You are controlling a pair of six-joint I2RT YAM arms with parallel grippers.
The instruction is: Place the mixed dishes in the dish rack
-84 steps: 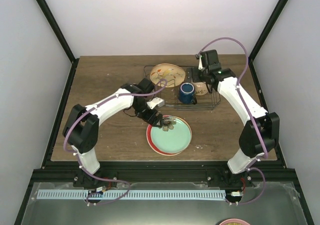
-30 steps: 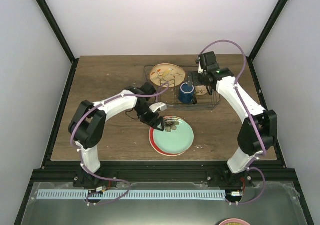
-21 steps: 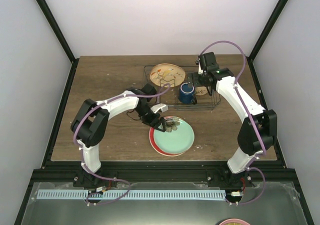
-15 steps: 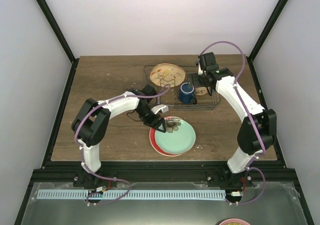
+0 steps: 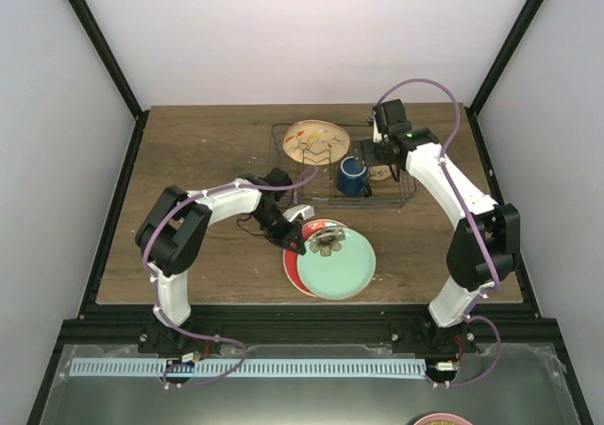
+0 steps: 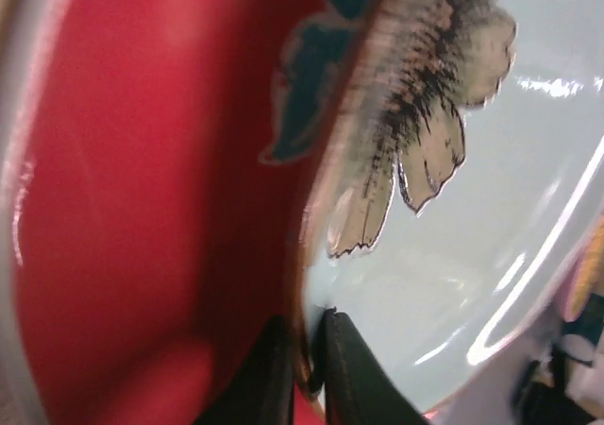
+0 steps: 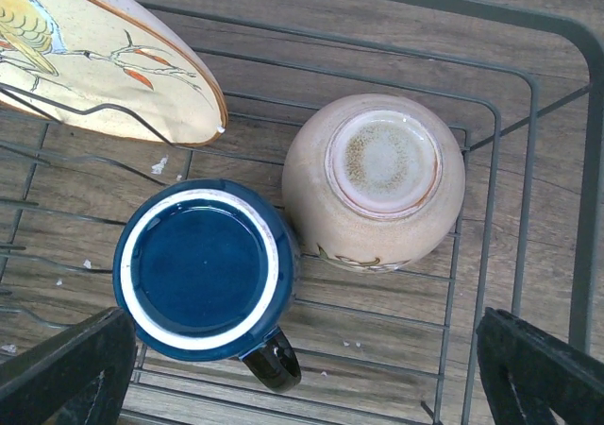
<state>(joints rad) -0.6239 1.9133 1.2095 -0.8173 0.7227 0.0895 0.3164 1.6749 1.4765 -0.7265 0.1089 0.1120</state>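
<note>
1. Mint green plate (image 5: 344, 266): its left rim is clamped between the fingers of the left gripper (image 6: 307, 373). The rim is judged to be the only lip thin fingers can pinch.
2. The plate is seen offset to the right over the red plate (image 5: 293, 266), which lies on the table (image 5: 189, 161) just in front of the dish rack (image 7: 591, 161). Red is exposed as a crescent at the left and far sides. Whether the mint plate is lifted clear or only slid cannot be told.
3. Inside the rack, the bird-print plate (image 7: 104, 57) is leaned on the dividers at the left. The dark blue mug (image 7: 198, 269) and the small cream bowl (image 7: 373, 179) are set mouth-down side by side, seemingly touching, presumably to drain.
4. The right gripper (image 7: 302, 378) is spread wide, with nothing held, and hangs above the mug and bowl.
5. Room: the rack's low near wall must be cleared. Divider space between the bird plate and the mug is judged tight, and the right arm crowds that end.
6. No tan plate other than the bird-print one is made out with certainty.
</note>
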